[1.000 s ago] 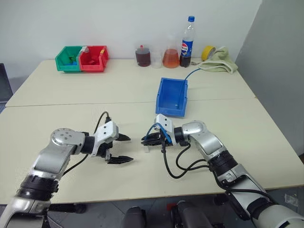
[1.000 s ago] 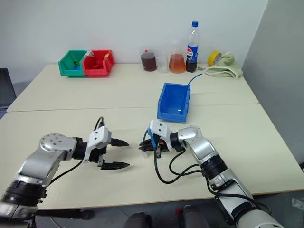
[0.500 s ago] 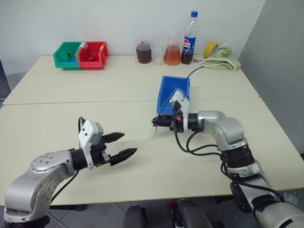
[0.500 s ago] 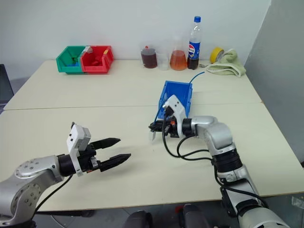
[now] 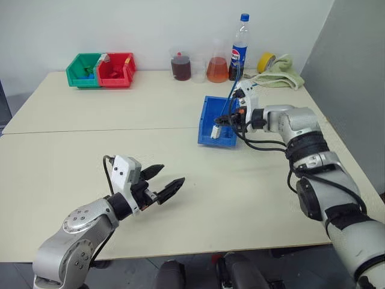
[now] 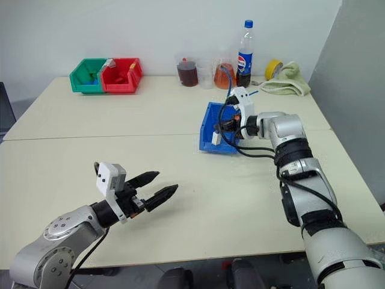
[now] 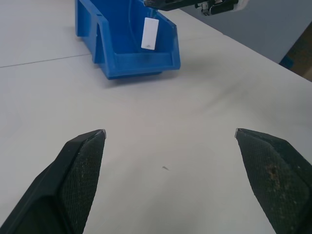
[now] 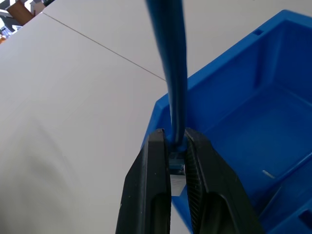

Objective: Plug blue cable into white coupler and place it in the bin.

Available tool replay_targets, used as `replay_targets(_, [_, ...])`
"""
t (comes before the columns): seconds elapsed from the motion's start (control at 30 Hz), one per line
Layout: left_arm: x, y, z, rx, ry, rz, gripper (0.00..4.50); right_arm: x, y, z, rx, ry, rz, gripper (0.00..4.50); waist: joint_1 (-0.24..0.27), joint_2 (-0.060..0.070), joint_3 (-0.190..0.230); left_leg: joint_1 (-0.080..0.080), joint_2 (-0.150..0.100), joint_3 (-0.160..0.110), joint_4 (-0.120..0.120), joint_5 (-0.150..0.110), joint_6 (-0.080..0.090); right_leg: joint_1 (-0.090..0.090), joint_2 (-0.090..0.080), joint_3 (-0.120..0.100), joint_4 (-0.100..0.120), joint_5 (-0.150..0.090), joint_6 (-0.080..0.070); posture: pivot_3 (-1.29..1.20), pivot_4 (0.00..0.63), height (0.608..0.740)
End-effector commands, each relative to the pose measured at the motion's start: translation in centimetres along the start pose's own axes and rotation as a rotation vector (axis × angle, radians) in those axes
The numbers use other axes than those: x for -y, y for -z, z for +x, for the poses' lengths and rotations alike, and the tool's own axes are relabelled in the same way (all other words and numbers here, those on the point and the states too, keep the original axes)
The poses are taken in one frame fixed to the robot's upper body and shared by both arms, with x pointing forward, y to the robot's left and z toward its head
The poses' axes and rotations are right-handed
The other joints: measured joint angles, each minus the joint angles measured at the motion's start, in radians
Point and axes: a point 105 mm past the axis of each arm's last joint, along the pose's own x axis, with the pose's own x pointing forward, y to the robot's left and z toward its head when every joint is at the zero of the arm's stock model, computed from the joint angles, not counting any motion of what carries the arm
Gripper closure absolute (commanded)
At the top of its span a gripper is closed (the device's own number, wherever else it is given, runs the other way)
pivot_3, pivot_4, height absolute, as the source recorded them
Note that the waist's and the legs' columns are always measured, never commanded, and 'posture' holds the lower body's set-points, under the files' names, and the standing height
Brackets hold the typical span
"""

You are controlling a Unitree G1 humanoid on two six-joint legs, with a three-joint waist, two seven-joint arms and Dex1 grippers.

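Note:
The blue bin (image 5: 207, 114) stands right of the table's middle. My right gripper (image 5: 225, 119) hovers above the bin's front part, shut on the blue cable (image 8: 173, 63) just behind its plug. The cable rises from the fingers toward the back of the table. The white coupler (image 7: 149, 33) hangs from the plug end, upright over the bin's low front wall. My left gripper (image 5: 172, 173) is open and holds nothing. It hovers low over the near table, well to the left of and nearer than the bin (image 7: 127, 62).
A green bin (image 5: 83, 70) and a red bin (image 5: 117, 69) stand at the back left. Two jars of liquid (image 5: 180, 67), a cola bottle (image 5: 238, 47), a yellow tape roll (image 5: 264, 61) and a cloth (image 5: 280, 74) line the back edge.
My right gripper has carried the cable and coupler up from the near table to above the bin. The left gripper has rolled and risen a little, staying open.

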Motion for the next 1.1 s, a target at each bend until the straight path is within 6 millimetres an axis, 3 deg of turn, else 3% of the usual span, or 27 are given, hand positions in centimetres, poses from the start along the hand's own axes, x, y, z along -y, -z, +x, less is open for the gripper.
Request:
replay_targets(0.03, [0.5,-0.7,0.1,0.043,0.001,0.036,0.03,0.7,-1.7,0.2,0.040,0.048,-0.024,4.35,0.001,0.000,0.000,0.000,0.000,0.000,0.000,0.000,0.000,0.000,0.000,0.000,0.000,0.001,-0.002,0.00,0.150,0.740])
replay_targets(0.37, [0.0,-0.6,-0.1,0.052,-0.018,0.047,0.03,2.1,-0.7,0.8,0.025,0.173,0.034,4.35,0.002,0.000,0.000,-0.001,0.000,0.000,0.001,0.000,0.000,0.000,0.000,0.000,0.000,0.001,-0.002,0.00,0.150,0.740])
replay_targets(0.4, [0.0,-0.6,-0.1,0.053,-0.019,0.048,0.00,2.3,-0.6,0.8,0.023,0.183,0.037,3.66,0.002,0.000,0.000,-0.001,0.000,0.000,0.000,0.000,0.000,0.000,0.000,0.000,0.000,0.001,-0.002,0.00,0.150,0.740])
replay_targets(0.87, [-0.2,-0.7,0.4,0.070,-0.021,0.044,0.00,2.9,-1.7,0.8,0.078,0.271,-0.002,0.13,0.003,0.000,0.000,-0.001,0.000,0.000,0.001,0.000,0.000,0.000,-0.001,0.000,0.000,0.001,-0.001,0.00,0.150,0.740])
replay_targets(1.1, [0.1,-0.6,0.6,0.073,-0.016,0.034,0.00,3.5,-3.4,0.1,0.152,0.333,-0.036,0.05,0.002,0.000,0.000,-0.001,0.000,0.000,0.000,0.000,0.000,0.000,-0.001,0.000,0.000,0.001,-0.002,0.00,0.150,0.740])
